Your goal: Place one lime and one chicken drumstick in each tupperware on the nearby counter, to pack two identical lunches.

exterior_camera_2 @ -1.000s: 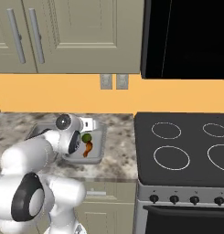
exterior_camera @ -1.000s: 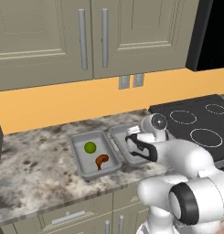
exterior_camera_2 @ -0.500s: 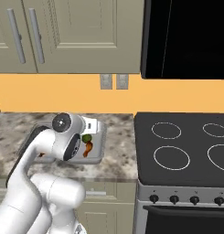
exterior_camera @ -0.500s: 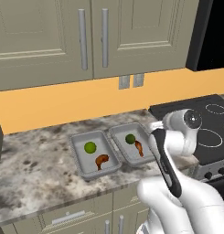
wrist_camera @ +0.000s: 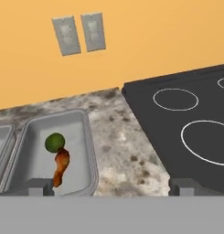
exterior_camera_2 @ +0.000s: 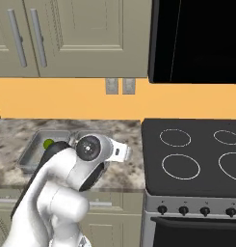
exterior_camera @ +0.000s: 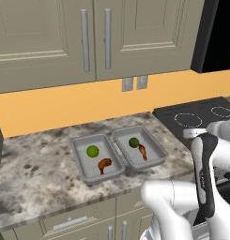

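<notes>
Two grey tupperware trays sit side by side on the speckled counter (exterior_camera: 36,168). The left tupperware (exterior_camera: 79,152) holds a lime (exterior_camera: 92,151) and a brown chicken drumstick (exterior_camera: 104,164). The right tupperware (exterior_camera: 156,149) holds a second lime (exterior_camera: 134,142) and drumstick (exterior_camera: 142,151). In the hand view my gripper (wrist_camera: 111,187) is open with nothing between its fingertips (wrist_camera: 38,186). It hovers over the counter (wrist_camera: 122,146) to the right of the right tupperware (wrist_camera: 88,137), whose lime (wrist_camera: 54,142) and drumstick (wrist_camera: 61,167) show. In the right base view my arm hides most of the right tupperware.
A black glass stovetop (exterior_camera: 201,117) adjoins the counter on the right, also seen from the hand (wrist_camera: 191,119). Two wall outlets (wrist_camera: 79,34) sit on the orange backsplash. Beige upper cabinets (exterior_camera: 93,37) hang above. Bare counter lies left of the trays.
My arm has lifted away from over the right tupperware and swung right toward the stove, uncovering both trays. The gripper stayed open. Limes and drumsticks have not moved.
</notes>
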Tool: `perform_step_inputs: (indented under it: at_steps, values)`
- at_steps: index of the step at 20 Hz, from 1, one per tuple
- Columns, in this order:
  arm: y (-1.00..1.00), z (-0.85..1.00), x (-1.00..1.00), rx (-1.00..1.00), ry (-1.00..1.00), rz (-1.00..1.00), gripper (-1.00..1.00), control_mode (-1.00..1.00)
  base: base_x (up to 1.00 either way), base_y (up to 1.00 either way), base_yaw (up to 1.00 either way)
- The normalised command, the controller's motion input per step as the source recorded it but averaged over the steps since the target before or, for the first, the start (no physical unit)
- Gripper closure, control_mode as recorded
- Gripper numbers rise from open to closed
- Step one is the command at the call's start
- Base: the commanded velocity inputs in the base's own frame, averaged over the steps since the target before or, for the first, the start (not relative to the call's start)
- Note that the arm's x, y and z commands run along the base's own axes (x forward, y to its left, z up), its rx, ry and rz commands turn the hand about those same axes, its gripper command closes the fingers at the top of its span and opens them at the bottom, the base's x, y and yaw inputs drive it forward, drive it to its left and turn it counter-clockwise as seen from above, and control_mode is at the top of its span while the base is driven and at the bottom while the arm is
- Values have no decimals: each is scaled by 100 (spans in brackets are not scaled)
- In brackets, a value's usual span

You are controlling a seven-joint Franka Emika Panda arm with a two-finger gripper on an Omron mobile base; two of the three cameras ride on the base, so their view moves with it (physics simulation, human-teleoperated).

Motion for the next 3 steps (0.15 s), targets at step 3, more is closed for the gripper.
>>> perform_step_inputs:
  at_steps: [3]
  values:
    - [-82,29,-67,13,0,-8,-100,-100,0,0,0]
